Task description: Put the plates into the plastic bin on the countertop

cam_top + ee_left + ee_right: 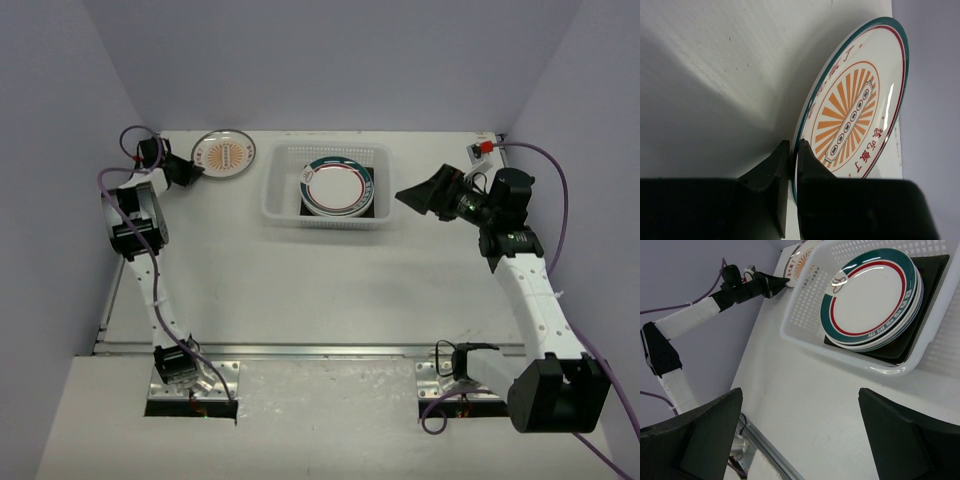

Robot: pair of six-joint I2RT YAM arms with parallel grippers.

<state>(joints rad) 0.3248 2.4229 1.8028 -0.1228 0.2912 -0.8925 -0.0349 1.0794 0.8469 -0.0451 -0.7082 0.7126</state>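
A round white plate with an orange sunburst print [224, 154] is at the far left of the countertop [320, 280], left of the white plastic bin [283, 205]. My left gripper [190, 172] is shut on this plate's near rim; in the left wrist view its two black fingertips [782, 155] pinch the rim of the plate [855, 107]. The bin [805, 305] holds a stack of round plates, the top one white with teal and red rings [338, 187], lying on a dark square plate [932, 277]. My right gripper [412, 195] is open and empty, to the right of the bin.
A metal rail [320, 351] runs along the near edge of the countertop. Grey walls close in the left, back and right sides. A small red and white fitting [481, 148] sits on my right arm's wrist.
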